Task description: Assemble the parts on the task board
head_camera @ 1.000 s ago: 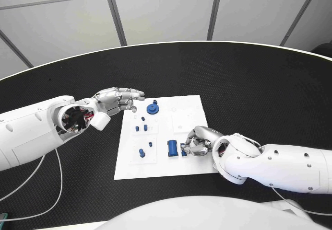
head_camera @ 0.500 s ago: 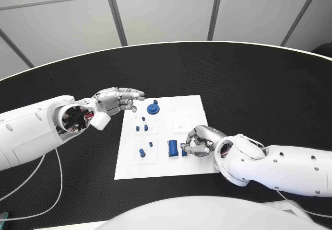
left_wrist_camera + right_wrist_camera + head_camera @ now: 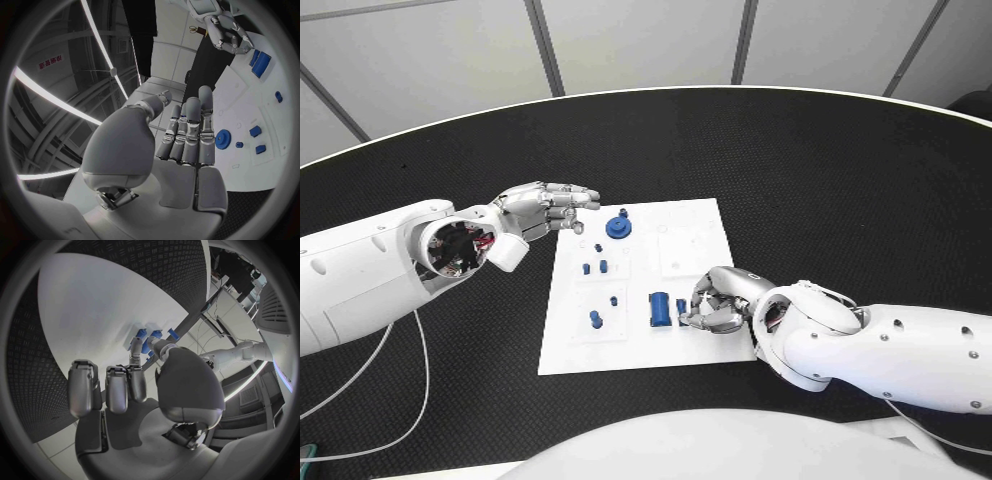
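Right hand curls over the small blue part beside the blue cylinder on the task board; grasp unclear. Pickup step, seemingly. Next: secure pinch, lift. Left hand hovers, fingers loosely curled, holding nothing.

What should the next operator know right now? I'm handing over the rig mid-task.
Left hand: holds nothing, fingers loosely curled, over the task board's far left corner.
Right hand: curled over the board's near right part, beside the blue block; whether it grips the small blue piece at its fingertips I cannot tell.
Blue gear sits near the far edge; small blue pegs and another blue piece lie on the left half.
Done: unclear. Left: most parts look unassembled.
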Controlling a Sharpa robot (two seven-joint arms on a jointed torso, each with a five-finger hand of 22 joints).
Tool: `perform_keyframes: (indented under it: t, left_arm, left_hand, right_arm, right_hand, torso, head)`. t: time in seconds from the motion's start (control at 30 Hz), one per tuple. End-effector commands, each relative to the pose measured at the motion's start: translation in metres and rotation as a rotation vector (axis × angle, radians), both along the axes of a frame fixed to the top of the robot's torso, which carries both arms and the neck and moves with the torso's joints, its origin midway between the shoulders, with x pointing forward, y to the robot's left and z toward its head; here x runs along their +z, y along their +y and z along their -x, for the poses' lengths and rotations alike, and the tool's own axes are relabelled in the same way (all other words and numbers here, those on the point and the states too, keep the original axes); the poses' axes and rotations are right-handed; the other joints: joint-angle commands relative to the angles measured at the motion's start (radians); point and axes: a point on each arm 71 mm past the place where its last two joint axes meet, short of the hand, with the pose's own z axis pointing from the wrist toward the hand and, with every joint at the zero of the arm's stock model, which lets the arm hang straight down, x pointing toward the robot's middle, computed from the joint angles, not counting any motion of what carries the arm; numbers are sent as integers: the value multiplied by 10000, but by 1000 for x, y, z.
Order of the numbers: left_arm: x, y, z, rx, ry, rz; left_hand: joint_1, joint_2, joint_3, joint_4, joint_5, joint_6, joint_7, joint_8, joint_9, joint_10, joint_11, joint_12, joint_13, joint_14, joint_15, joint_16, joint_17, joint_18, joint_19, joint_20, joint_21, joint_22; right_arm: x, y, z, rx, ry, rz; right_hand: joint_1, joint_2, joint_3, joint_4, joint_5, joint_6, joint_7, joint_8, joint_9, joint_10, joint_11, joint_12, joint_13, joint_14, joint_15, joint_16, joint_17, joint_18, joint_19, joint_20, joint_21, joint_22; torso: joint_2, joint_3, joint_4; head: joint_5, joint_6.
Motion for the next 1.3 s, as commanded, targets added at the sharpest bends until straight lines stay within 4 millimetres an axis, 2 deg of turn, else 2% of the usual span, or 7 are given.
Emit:
perform_keyframes:
  t: [0.03,0.53,0.83,1.07,1.2,1.27,1.3]
  left_arm:
    - [0,0,0,-1,1,0]
    - [0,1,0,25,4,-13]
    - [0,0,-1,12,-2,-7]
    - [-1,0,-2,24,-21,1]
    - [-1,1,-4,114,-65,0]
    - [-2,2,-4,206,-100,2]
    - [-3,3,-5,301,-133,8]
  left_hand:
    - [10,92,-12,61,68,-78,5,6,9,-44,-1,32,8,-82,2,10,-9,149,-27,21,-37,-8]
    - [10,92,-12,61,68,-78,5,6,9,-44,-1,32,8,-82,2,10,-9,149,-27,21,-37,-8]
    - [10,92,-12,61,68,-78,5,6,9,-44,-1,32,8,-82,2,10,-9,149,-27,21,-37,-8]
    - [4,89,-14,78,64,-83,7,7,15,-52,1,41,7,-85,5,14,-18,148,-26,23,-44,-15]
    - [4,89,-14,78,64,-83,7,7,15,-52,1,41,7,-85,5,14,-18,148,-26,23,-44,-15]
    - [-15,82,-25,94,61,-85,7,8,18,-54,3,45,8,-86,8,16,-22,147,-27,26,-49,-18]
    - [-35,79,-35,111,58,-84,6,10,21,-54,4,50,8,-86,10,19,-24,146,-27,29,-53,-21]
  right_arm:
    - [-1,0,-1,5,35,50]
    - [-7,-1,-9,-195,-57,137]
    - [0,1,-3,-86,-242,-181]
    - [12,-1,1,-26,-1031,-1231]
    - [18,-8,-5,-332,-1056,-2422]
    - [23,-12,-14,-572,-990,-3042]
    - [26,-16,-22,-813,-923,-3519]
  right_hand:
    - [148,-4,44,-84,-84,-50,-37,48,-6,727,-100,-6,2156,1086,-58,59,2631,-98,913,-60,5,2321]
    - [311,57,134,-209,-119,-50,-50,51,-18,735,-112,11,2167,1086,-68,59,2631,-105,918,-67,40,2334]
    - [313,70,142,-209,-114,-47,-48,52,-20,742,-112,31,2178,1086,-69,59,2631,-108,920,-68,56,2339]
    - [274,37,122,-196,-93,-80,-28,33,-32,702,-100,-80,2120,1086,-64,59,2631,-77,898,-70,-101,2294]
    - [303,-37,131,-202,65,-399,121,-219,-167,527,22,-486,1914,1064,25,7,2536,50,783,-21,-801,2095]
    - [328,-95,112,-178,56,-826,333,-569,-334,276,186,-1057,1623,962,147,-231,2124,174,655,56,-1527,1878]
    - [438,-90,100,-214,93,-982,478,-778,-439,-63,323,-1801,1238,823,269,-552,1623,312,487,154,-2384,1605]
  torso:
    - [10,-5,18]
    - [-4,27,-1]
    - [-24,5,-9]
    - [-50,0,-10]
    - [-112,-31,-42]
    - [-158,-49,-65]
    - [-199,-66,-87]
  head:
    - [17,0]
    - [48,0]
    - [15,0]
    - [23,0]
    - [40,0]
    - [44,48]
    - [41,126]
